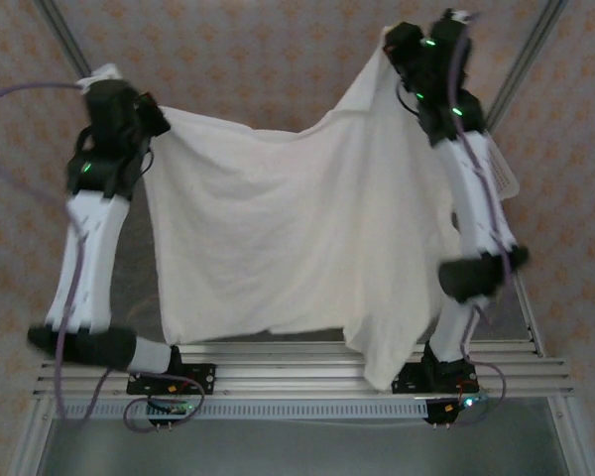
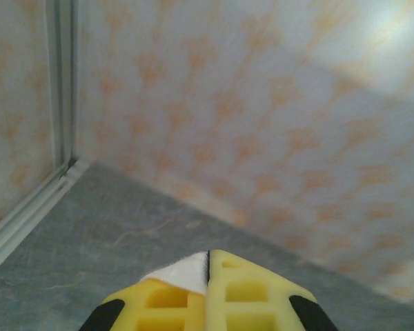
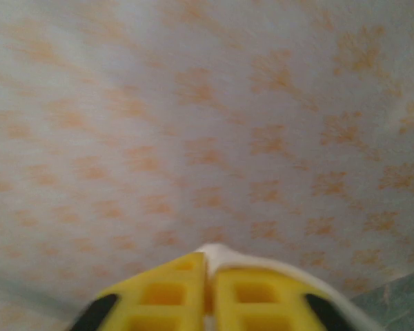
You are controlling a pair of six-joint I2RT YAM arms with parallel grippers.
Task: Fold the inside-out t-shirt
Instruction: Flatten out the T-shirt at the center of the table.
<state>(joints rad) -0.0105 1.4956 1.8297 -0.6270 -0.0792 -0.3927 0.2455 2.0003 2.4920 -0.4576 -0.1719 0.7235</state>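
Above the desk, seen from the top external camera, the inside-out t-shirt point(image 1: 297, 228) hangs spread wide between the 2 raised arms. The left pincer point(image 1: 154, 117) grips 1 upper corner of the cloth, and the right pincer point(image 1: 392, 45) grips the other, which sits farther up the picture, so the top edge sags in a slanted line between them. The left arm point(image 1: 84, 248) stands just beside the shirt's left edge, and the right arm point(image 1: 476, 188) overlaps its right edge. The lower edge hangs near the aluminium rail point(image 1: 297, 382) that carries the arm bases, and a loose flap at the lower right drapes across that rail. From the left wrist, the left pincer point(image 2: 208, 258) is clenched, its yellow fingers point(image 2: 252, 289) pressed together with a small fold of the white t-shirt point(image 2: 183, 272) caught between them. Beyond it lie the grey desk point(image 2: 90, 241) and a patterned backdrop point(image 2: 262, 138) with orange motifs. From the right wrist, the right pincer point(image 3: 205, 258) is likewise clenched on the t-shirt point(image 3: 262, 265), a white edge curling over its right finger, with the backdrop point(image 3: 193, 124) blurred behind.
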